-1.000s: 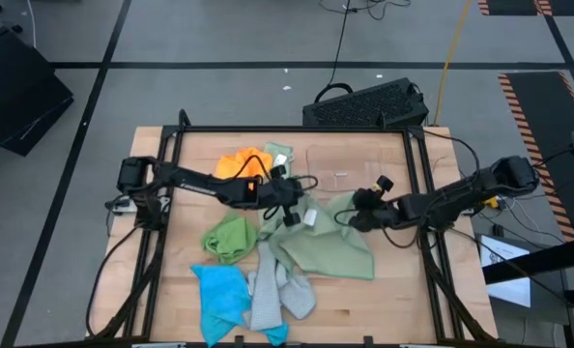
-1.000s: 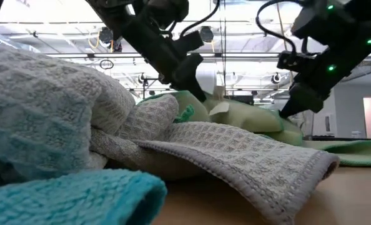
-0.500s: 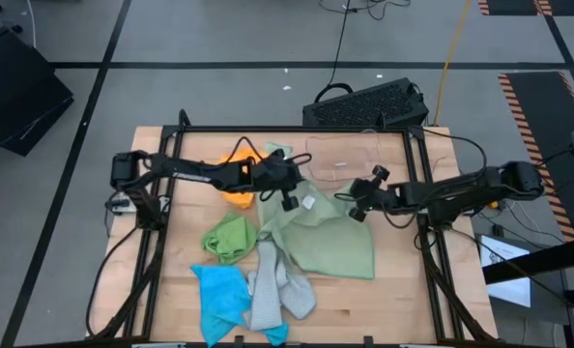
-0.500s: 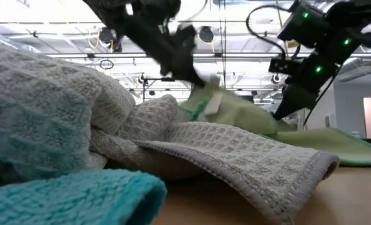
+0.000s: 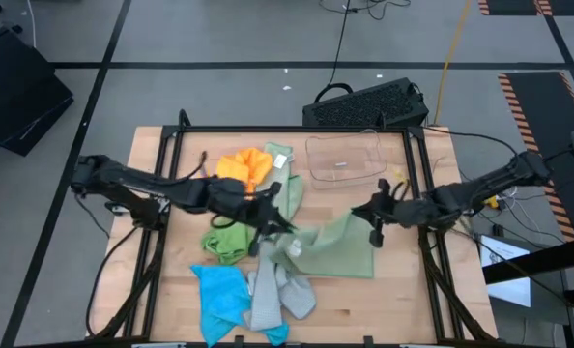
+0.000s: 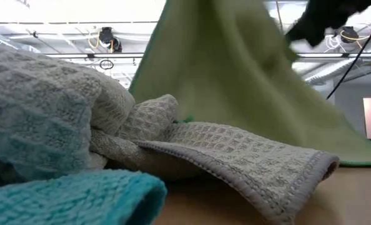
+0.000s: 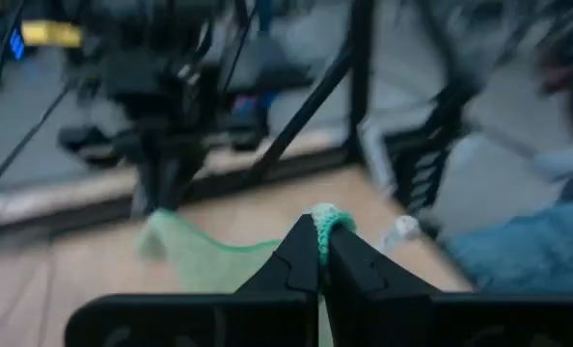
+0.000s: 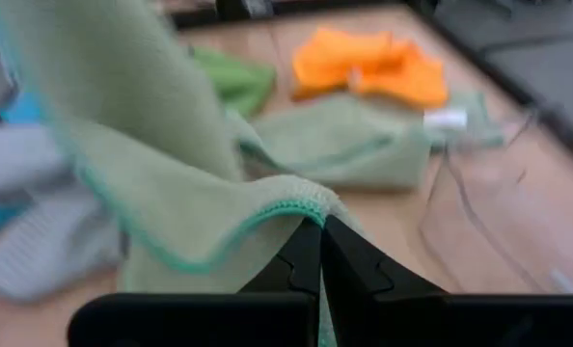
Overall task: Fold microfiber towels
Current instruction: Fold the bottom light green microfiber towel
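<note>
A pale green towel [image 5: 335,249] is held up between my two grippers near the table's middle. It fills the upper low view [image 6: 235,81] as a raised sheet. My left gripper [image 5: 271,220] is shut on its left far corner and my right gripper [image 5: 369,215] on its right far corner. An orange towel [image 5: 243,164] and a second pale green towel [image 5: 287,188] lie toward the far edge. A bright green towel [image 5: 229,237], a blue towel [image 5: 219,295] and a grey towel [image 5: 277,290] lie toward the near edge. My left gripper pinches the pale green towel's hemmed edge [image 7: 323,220] between its two shut fingers; a small bunch of it shows above the fingertips. The cloth runs off toward my right gripper, raised off the table. My right gripper pinches the towel's hemmed edge at a fold [image 8: 301,204] between its two shut fingers. The cloth rises and drapes away from the fingers, clear of the table there.
A clear plastic bin [image 5: 343,159] stands at the far edge, right of the orange towel. The grey towel [image 6: 235,150] and the blue towel [image 6: 67,194] lie close before the low camera. Bare wood [image 5: 403,290] shows at the near right.
My left gripper has gone from beside the orange towel toward the table's near edge, drawing the pale green towel's far left corner with it. My right gripper has risen and shifted a little toward the near edge. The towel's far edge has come up off the table; its near part stays down.
</note>
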